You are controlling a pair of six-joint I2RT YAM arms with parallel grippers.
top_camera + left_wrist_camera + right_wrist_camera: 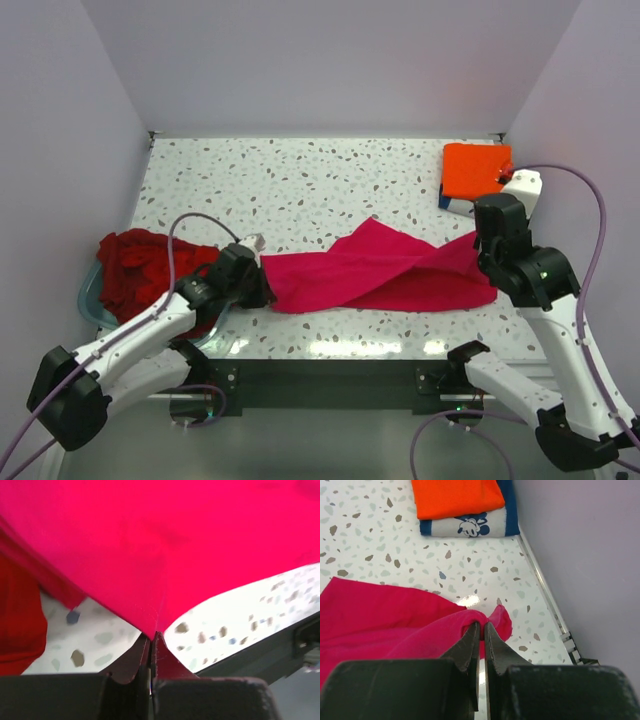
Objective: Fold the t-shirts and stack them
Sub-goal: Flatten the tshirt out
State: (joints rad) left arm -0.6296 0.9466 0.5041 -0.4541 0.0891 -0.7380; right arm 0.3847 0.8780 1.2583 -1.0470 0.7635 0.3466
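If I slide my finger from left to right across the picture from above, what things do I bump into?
red shirts → left tool → pink shirt → right tool

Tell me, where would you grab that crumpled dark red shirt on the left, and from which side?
Probably a raised fold near the top of the dark red shirt, coming down from above: it lies bunched in a heap, and the pale blue tub rims its near and left sides.
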